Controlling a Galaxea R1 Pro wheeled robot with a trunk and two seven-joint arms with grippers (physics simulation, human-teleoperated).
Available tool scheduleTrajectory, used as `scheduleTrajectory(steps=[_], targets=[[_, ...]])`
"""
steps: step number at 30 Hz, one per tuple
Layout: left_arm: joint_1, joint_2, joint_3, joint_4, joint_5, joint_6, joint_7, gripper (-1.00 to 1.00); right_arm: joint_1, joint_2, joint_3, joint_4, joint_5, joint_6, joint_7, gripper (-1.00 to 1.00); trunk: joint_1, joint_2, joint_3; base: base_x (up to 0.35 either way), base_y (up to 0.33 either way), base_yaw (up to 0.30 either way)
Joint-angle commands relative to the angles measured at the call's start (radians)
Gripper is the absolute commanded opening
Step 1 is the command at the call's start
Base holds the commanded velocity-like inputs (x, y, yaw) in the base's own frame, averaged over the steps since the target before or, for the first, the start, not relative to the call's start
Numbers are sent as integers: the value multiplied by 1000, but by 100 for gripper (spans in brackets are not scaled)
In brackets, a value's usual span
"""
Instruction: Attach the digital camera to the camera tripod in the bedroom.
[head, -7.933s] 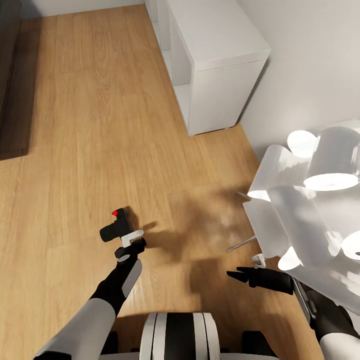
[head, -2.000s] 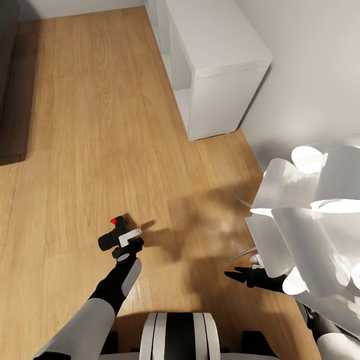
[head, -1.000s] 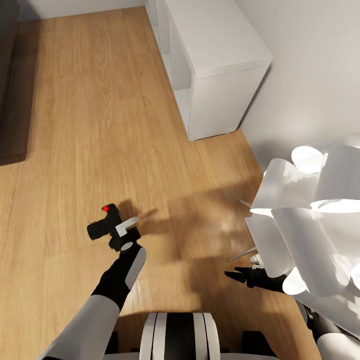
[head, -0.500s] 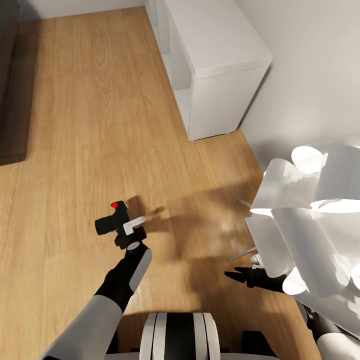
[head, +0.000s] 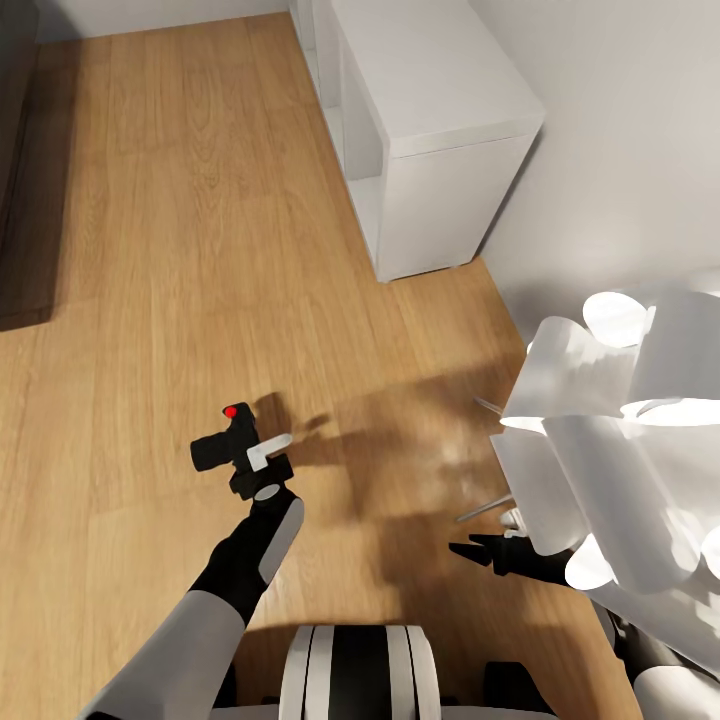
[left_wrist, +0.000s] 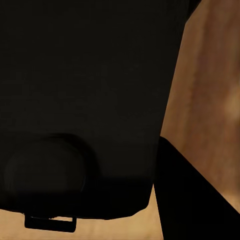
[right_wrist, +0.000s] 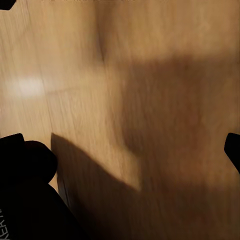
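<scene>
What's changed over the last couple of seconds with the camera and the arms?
The left gripper, shut on the digital camera throughout, swung it out to the robot's left a second ago, then brought it back and a little farther forward than before. The right gripper stayed low by the white lamp. The view, the white shelf unit and the floor are unchanged.

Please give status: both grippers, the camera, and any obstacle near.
Left gripper shut on camera, held above wood floor. Right gripper open, empty. White lamp shades crowd the right arm.
</scene>
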Motion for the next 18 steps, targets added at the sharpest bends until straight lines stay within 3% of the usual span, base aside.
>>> scheduleTrajectory(steps=[1, 7, 18], targets=[[0, 0, -1, -1, -2, 9, 4, -100, -1, 1, -3, -1, 8, 9, 7, 100, 0, 0, -1, 0, 0, 0], [0, 0, -1, 0, -1, 10, 3, -100, -1, 1, -3, -1, 8, 8, 7, 100, 0, 0, -1, 0, 37, 0], [0, 0, -1, 0, -1, 10, 3, -100, -1, 1, -4, -1, 8, 7, 7, 100, 0, 0, -1, 0, 217, 0]])
